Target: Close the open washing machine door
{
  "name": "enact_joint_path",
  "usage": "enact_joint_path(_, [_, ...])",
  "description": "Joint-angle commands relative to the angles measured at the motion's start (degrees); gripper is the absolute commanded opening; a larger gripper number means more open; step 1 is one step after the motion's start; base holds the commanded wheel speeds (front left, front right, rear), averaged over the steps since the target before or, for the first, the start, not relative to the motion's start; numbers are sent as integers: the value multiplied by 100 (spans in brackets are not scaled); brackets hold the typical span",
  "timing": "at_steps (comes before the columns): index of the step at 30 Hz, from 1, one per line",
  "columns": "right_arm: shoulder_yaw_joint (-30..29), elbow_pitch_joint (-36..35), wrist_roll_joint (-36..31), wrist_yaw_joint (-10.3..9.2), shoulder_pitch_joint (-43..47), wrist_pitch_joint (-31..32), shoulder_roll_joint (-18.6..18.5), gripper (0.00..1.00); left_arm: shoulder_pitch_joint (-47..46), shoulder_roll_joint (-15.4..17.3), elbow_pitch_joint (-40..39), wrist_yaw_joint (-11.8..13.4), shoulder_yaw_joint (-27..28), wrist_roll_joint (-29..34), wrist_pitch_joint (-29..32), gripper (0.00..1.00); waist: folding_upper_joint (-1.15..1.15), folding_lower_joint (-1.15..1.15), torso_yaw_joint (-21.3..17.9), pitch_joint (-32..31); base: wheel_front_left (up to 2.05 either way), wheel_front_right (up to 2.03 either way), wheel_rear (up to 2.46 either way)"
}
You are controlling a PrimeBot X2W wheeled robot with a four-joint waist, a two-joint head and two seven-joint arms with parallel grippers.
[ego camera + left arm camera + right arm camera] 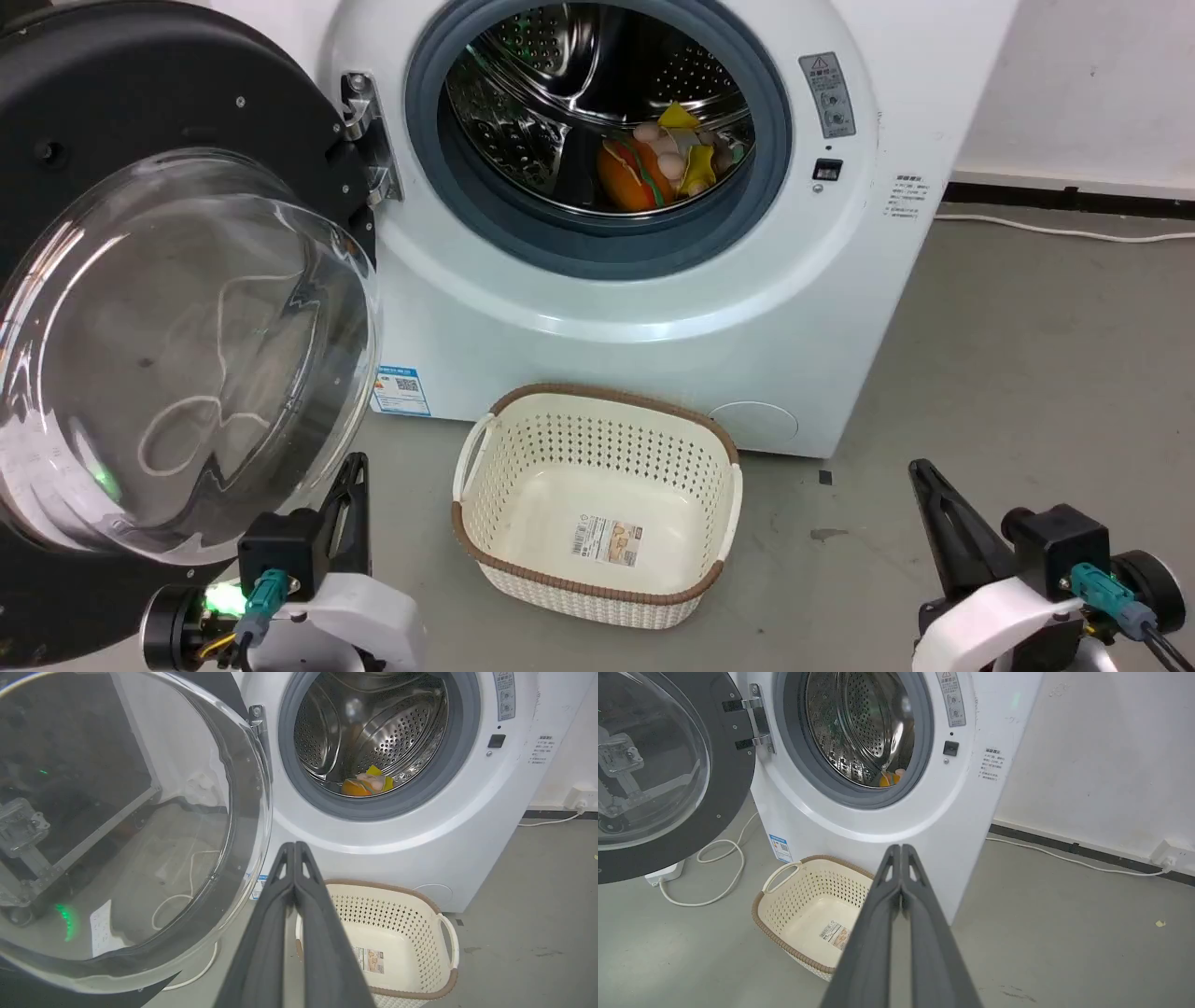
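Washing machine door [177, 345] wide open: matte black rim, bulging clear glass. Left gripper [295, 845], right gripper [901, 848]: jaws pressed together, empty.

Washing machine door [187, 355] stands open to the left of the washing machine [653, 317], hinged left of the drum opening [560, 84]. Toys [644, 173] lie in the drum. Basket [597, 439] sits on the floor [1027, 392] just before the machine, below the opening. Cable [1074, 231] runs behind, to the right.
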Motion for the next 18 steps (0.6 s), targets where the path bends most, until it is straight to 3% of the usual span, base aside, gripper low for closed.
enact_joint_path(1, [2, -31, -42, 5, 1, 3, 26, 0, 81, -1, -26, 16, 6, 16, 2, 0, 0, 0, 0, 0, 0, 0, 0])
enact_joint_path(18, [2, -31, -42, 5, 1, 3, 26, 0, 81, -1, -26, 16, 6, 16, 2, 0, 0, 0, 0, 0, 0, 0, 0])
